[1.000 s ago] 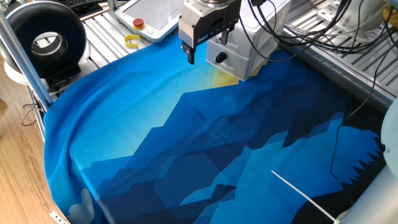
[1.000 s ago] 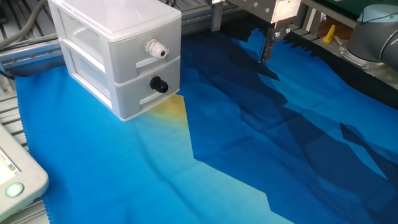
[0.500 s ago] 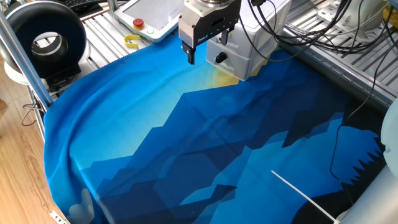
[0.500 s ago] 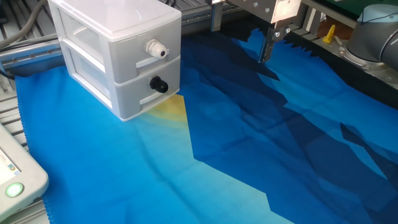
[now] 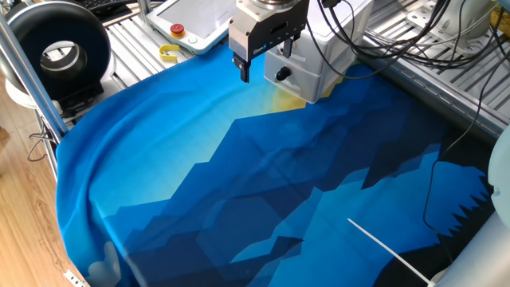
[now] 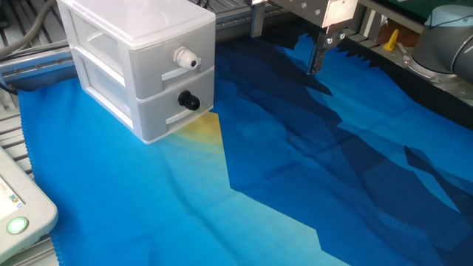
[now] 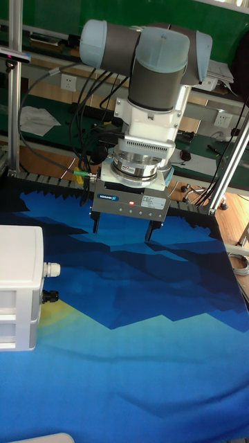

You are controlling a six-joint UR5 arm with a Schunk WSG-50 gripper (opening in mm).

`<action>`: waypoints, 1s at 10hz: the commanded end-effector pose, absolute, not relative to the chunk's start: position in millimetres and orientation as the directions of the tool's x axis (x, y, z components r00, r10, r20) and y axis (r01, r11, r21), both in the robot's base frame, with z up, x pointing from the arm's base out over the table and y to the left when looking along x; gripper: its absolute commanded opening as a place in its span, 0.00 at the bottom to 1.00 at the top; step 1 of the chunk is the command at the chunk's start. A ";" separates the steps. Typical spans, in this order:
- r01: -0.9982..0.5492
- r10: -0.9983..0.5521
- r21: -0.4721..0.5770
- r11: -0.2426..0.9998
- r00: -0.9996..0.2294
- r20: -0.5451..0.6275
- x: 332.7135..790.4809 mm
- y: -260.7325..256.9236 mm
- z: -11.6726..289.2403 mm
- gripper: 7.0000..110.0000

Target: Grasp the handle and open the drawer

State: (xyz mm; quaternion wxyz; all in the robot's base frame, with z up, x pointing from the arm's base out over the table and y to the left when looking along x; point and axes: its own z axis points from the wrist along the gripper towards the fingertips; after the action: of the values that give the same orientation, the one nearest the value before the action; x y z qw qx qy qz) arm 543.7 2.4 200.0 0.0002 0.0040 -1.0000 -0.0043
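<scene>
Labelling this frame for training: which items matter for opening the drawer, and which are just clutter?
For the job:
handle
lower drawer
end effector, open, apart from the drawer

Lying about:
white knob on the upper drawer
yellow loop
red button
black ring

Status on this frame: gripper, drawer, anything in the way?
Gripper open, hovering off the handle, no contact. Drawer shut. Nothing between gripper and handle.

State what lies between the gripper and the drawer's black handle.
Only bare blue cloth lies between the open gripper and the handle, nothing else. The tall fixed view shows this.
</scene>
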 end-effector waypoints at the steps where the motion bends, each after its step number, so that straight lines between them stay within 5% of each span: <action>1: -0.008 -0.003 0.060 0.998 -0.997 -0.083 564.3 17.5 201.3 0.99; 2: -0.009 -0.004 0.062 0.998 -0.996 -0.084 564.8 17.4 199.8 0.99; 3: -0.009 -0.004 0.062 0.998 -0.996 -0.086 565.2 17.1 198.9 0.00; 10: -0.011 -0.005 0.061 0.998 -0.996 -0.086 565.2 17.0 198.8 0.00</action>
State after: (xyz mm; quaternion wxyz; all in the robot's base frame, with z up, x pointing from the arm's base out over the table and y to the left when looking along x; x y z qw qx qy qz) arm 563.4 14.2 197.5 -0.0392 0.0052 -0.9989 -0.0241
